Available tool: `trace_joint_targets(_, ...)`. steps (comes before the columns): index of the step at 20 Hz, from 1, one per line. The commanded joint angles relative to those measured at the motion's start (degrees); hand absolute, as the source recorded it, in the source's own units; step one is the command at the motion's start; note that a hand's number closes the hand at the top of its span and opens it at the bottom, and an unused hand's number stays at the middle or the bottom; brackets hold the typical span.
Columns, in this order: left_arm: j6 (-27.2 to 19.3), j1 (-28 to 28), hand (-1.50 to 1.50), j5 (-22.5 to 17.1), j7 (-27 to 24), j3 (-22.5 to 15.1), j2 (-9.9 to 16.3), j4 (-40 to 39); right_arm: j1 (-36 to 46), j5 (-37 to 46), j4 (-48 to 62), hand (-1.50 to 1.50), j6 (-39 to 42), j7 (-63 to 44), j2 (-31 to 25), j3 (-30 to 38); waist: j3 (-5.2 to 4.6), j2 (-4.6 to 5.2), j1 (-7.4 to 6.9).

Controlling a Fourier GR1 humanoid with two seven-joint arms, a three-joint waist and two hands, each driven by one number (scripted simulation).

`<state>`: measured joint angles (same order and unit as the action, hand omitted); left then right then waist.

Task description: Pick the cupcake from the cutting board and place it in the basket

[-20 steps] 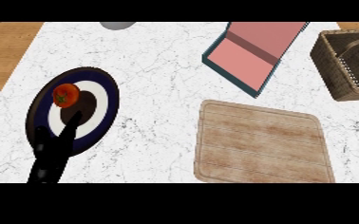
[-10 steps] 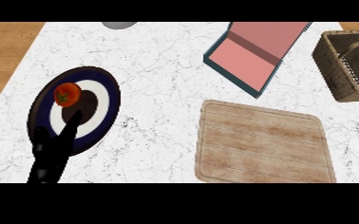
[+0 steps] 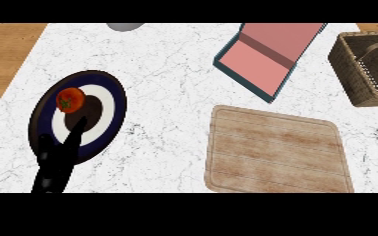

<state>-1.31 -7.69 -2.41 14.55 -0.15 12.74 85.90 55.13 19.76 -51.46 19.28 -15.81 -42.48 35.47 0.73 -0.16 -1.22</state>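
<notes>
The wooden cutting board point(image 3: 277, 155) lies at the lower right of the marble counter with nothing on its top. No cupcake shows anywhere in the head view. The woven basket point(image 3: 348, 72) stands at the right edge, partly cut off; a grey shape point(image 3: 367, 55) shows inside it, and I cannot tell what it is. My left hand point(image 3: 57, 157) rises from the lower left, open, its straight fingers lying over a dark blue and white plate point(image 3: 111, 97). My right hand is out of view.
A red tomato point(image 3: 70, 100) sits on the plate's upper left part. A pink box with a teal rim point(image 3: 269, 55) lies tilted at the upper middle right. A grey round object point(image 3: 125, 26) peeks in at the top edge. Wooden floor shows at the left.
</notes>
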Motion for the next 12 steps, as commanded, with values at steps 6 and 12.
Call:
trace_joint_targets(6, 1.2, 0.2, 0.0, -0.4, 2.0, -0.9, -1.5, -3.3, -2.9, 9.7, 10.4, 1.5, -3.9, 11.6, -7.9, -6.0, -0.68, 0.92, -0.39)
trace_joint_targets(12, 0.0, 1.3, 0.0, 0.5, 1.0, -1.1, -3.5, -5.7, -4.4, 10.3, 16.2, -1.5, -5.9, 20.9, -11.0, -5.4, -0.68, 0.79, 0.16)
